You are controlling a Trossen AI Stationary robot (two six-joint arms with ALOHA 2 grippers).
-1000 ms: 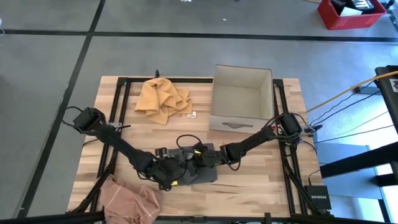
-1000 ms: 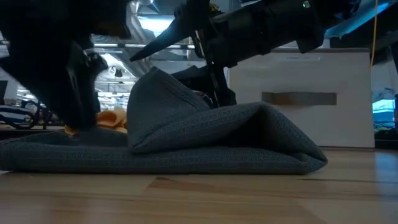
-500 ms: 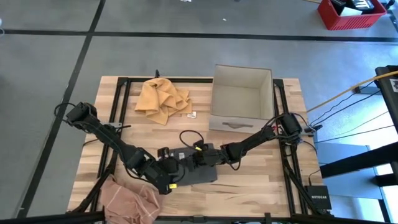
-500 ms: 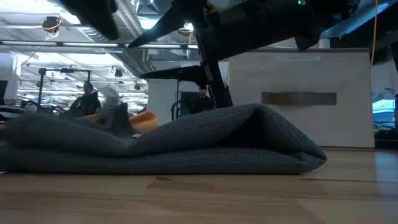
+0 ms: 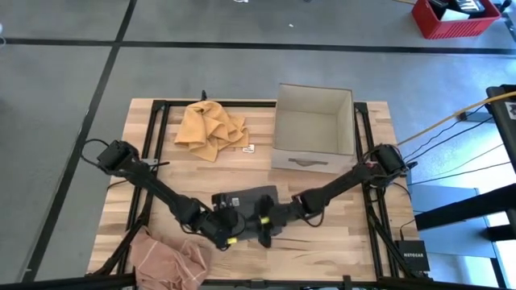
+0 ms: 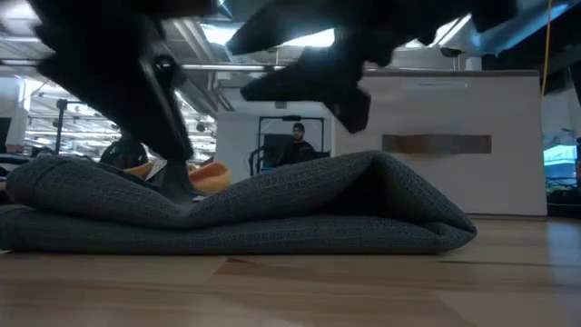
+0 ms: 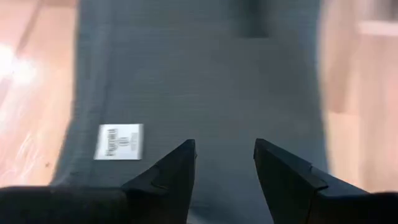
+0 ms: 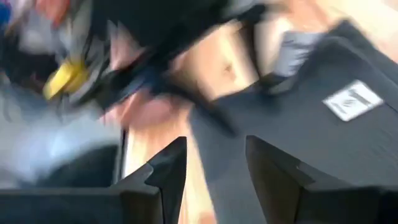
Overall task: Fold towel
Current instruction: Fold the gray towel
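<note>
Your counter [image 5: 322, 242] carries a box [image 5: 313, 129] at the far side, a yellow cloth [image 5: 211, 127] beside it, a pink cloth [image 5: 168, 258] at the near left corner, and the towel [image 5: 251, 201] near the middle, toward the near edge. The towel is dark grey and already doubled over; in the low view it lies as a thick soft bundle [image 6: 272, 213] with a rounded fold on one side and a raised hump on the other. Judge it light, limp and grippy in weave: it will sag and drag, not slide, so take it by a corner or hem, near the white label [image 7: 118, 142], and lift both layers together.

The left tool [image 7: 224, 163] hangs just over the cloth with a gap between its fingers, holding nothing. The right tool [image 8: 214, 163] stands at the towel's near edge, fingers likewise apart and empty.
</note>
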